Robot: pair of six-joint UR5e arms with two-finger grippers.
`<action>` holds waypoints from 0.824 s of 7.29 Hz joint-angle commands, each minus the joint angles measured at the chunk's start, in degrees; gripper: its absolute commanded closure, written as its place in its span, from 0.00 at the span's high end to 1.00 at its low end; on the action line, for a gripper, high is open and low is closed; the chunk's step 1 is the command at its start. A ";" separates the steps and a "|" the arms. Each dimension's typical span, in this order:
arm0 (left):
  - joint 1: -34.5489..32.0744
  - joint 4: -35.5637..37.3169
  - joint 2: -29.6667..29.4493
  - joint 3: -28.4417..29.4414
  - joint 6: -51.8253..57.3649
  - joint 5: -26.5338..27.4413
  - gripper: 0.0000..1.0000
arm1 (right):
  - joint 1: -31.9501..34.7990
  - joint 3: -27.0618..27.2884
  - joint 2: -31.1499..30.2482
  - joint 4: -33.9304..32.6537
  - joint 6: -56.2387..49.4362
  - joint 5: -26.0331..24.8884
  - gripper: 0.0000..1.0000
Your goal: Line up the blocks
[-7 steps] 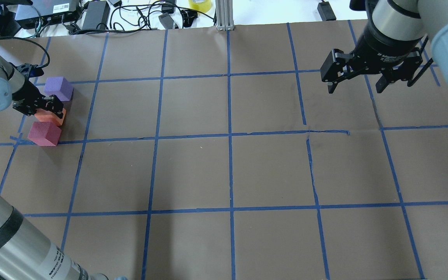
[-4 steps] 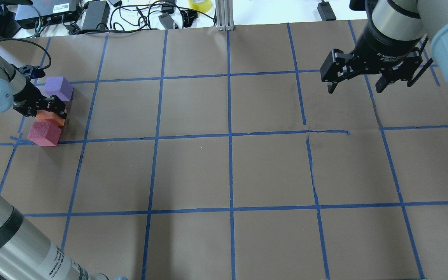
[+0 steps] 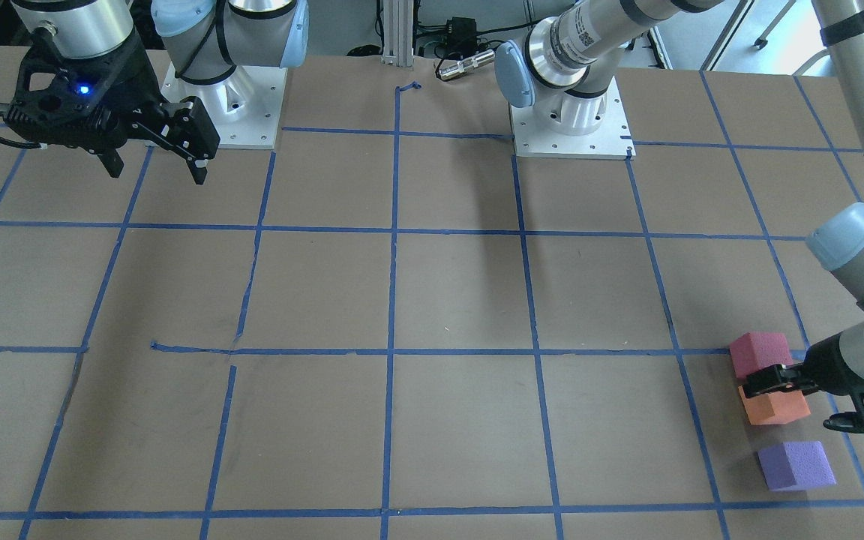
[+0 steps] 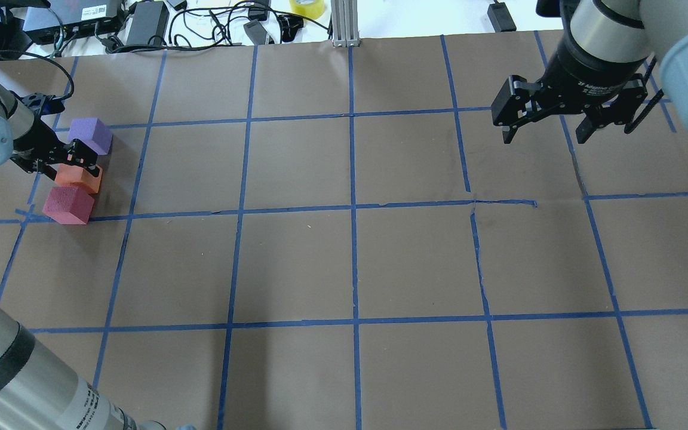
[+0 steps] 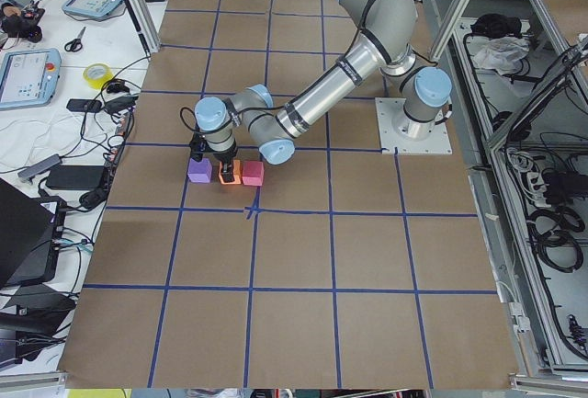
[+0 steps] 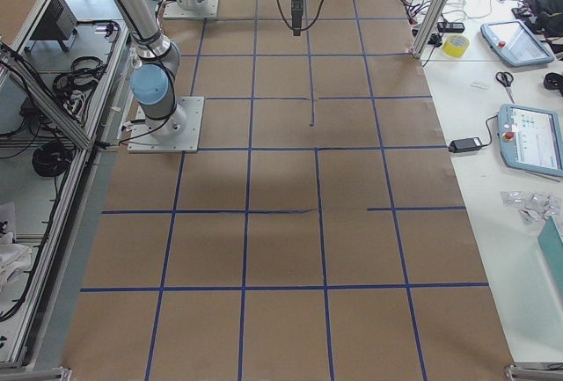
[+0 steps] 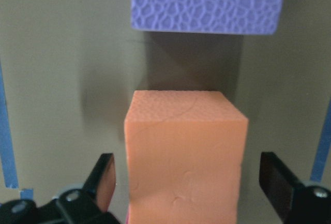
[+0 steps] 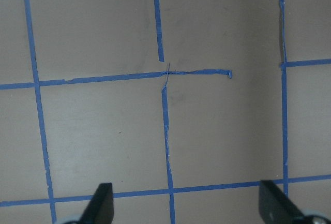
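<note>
1. Table (image 4: 350, 263): brown top with a grid of blue tape. All three blocks sit in its left half, nearer the far edge than the robot's edge.
2. Right gripper (image 4: 544, 137): hangs above the table on the right side, well apart from the blocks. Fingers spread wide, nothing between them; its wrist camera shows only bare top and tape.
3. Left gripper (image 7: 190, 180): low over the blocks, reaching in from the left edge. Its jaws straddle the orange block (image 7: 183, 146). Fingers (image 7: 103, 177) stand parted, with a gap showing on either side of the block, so no grip.
4. Red block (image 4: 69, 205): just beside the orange one on the robot's side. Contact cannot be told.
5. Purple block (image 4: 90, 135): on the far side of the orange one, with a strip of bare table between them. It lies straight ahead of the left gripper.
6. The three blocks form a rough row running from the near edge toward the far edge.
</note>
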 commanded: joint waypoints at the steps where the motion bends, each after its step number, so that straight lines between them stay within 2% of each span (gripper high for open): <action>1: -5.96 -12.91 8.15 0.81 -1.95 2.88 1.00 | 0.03 0.00 0.02 0.04 0.00 -0.05 1.00; 2: -10.95 -19.08 13.50 0.99 -5.01 3.25 1.00 | 0.03 0.00 0.02 0.04 0.00 -0.05 1.00; 3: -16.57 -22.10 17.12 1.77 -8.96 3.34 1.00 | 0.03 0.00 -0.15 0.04 0.00 -0.05 1.00; 5: -29.74 -24.15 21.19 3.01 -25.96 3.34 1.00 | 0.03 0.00 -0.07 0.04 -0.08 -0.05 1.00; 6: -34.59 -26.59 22.59 3.19 -29.09 3.25 1.00 | 0.03 0.00 -0.15 0.04 -0.08 -0.05 1.00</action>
